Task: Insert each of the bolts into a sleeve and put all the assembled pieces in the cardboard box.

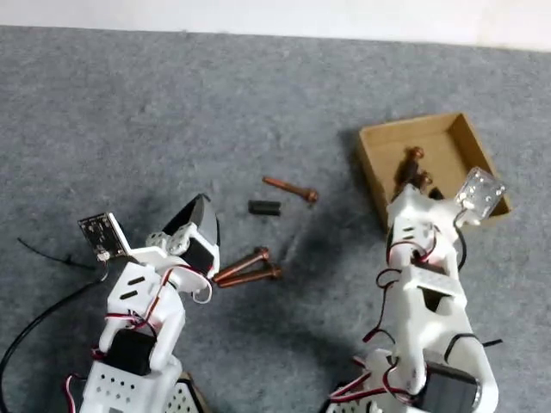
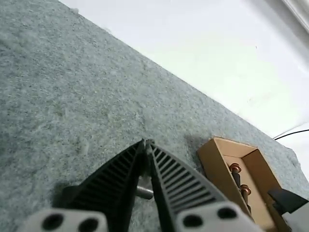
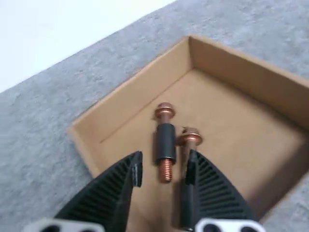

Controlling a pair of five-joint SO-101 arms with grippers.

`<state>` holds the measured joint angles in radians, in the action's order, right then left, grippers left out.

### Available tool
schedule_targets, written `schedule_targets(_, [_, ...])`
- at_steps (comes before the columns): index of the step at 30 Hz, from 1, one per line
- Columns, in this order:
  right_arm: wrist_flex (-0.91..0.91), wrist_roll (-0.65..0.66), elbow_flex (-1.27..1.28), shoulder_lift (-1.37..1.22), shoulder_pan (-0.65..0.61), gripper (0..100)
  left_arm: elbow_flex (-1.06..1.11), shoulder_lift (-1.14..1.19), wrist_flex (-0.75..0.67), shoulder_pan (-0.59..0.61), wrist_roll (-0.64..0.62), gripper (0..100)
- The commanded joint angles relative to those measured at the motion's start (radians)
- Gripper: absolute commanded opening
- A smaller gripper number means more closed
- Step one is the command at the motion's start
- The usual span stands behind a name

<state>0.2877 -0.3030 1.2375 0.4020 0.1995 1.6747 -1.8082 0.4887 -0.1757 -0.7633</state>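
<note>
The cardboard box (image 1: 448,138) sits at the right; two bolts in black sleeves (image 3: 165,140) (image 3: 191,138) lie inside it, also seen as assembled pieces (image 1: 411,165). My right gripper (image 3: 164,160) hangs open just above them, holding nothing. On the grey mat lie two loose black sleeves (image 1: 264,207), a single copper bolt (image 1: 291,188) behind them, and two bolts side by side (image 1: 247,268). My left gripper (image 1: 204,222) is shut and empty, just left of that pair, its tips (image 2: 146,143) pointing over bare mat. The box (image 2: 219,157) lies far off to its right.
The grey mat (image 1: 129,129) ends at a white surface (image 1: 344,17) at the back. A black cable (image 1: 43,258) trails on the mat at the left near the left arm's base. Open mat lies between the loose parts and the box.
</note>
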Motion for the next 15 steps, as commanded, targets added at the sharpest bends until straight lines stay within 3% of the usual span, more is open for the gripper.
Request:
schedule_targets(1, [0.028, 0.000, 0.012, 0.114, -0.045, 13.2, 0.022, -0.010, -0.023, 0.008, -0.002, 3])
schedule_targets(4, [0.028, 0.034, 0.107, 0.260, -0.096, 13.2, 0.022, -0.010, -0.023, 0.008, -0.002, 3])
schedule_targets(10, [0.025, 0.265, 0.334, 0.584, -0.302, 13.1, 0.022, -0.012, -0.025, 0.038, -0.003, 3])
schedule_targets(15, [-0.251, 0.304, 0.398, 0.777, -0.421, 13.1, 0.022, -0.013, -0.068, 0.157, -0.032, 2])
